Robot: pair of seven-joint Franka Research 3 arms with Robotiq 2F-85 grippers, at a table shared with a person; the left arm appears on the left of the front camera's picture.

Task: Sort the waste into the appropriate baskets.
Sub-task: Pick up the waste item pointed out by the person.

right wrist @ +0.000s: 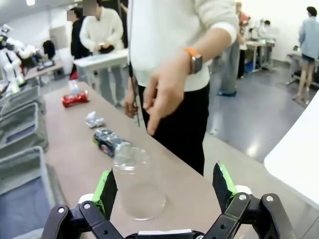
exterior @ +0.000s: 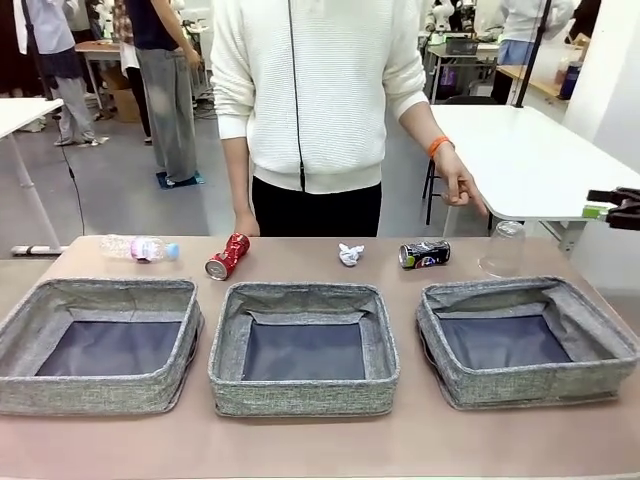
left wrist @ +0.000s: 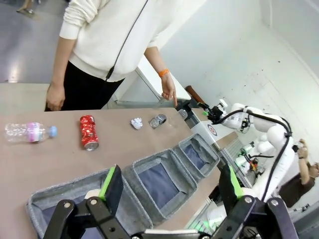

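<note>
A person at the table wears a white ribbed knit sweater (exterior: 320, 90) with long sleeves, dark trousers (exterior: 315, 210) and an orange wristband (exterior: 438, 146) (the right wrist view shows it carrying a dark-faced watch (right wrist: 196, 62)). A thin dark cord (exterior: 296, 100), perhaps a zip line, runs down the sweater's front. The left gripper (left wrist: 170, 181) and right gripper (right wrist: 164, 179) share black linked fingers (left wrist: 113, 191), green pads (left wrist: 106, 181) and silver screws (left wrist: 64, 204) at the joints. Black cables (left wrist: 283, 152) trail the glossy white right arm (left wrist: 249, 117).
</note>
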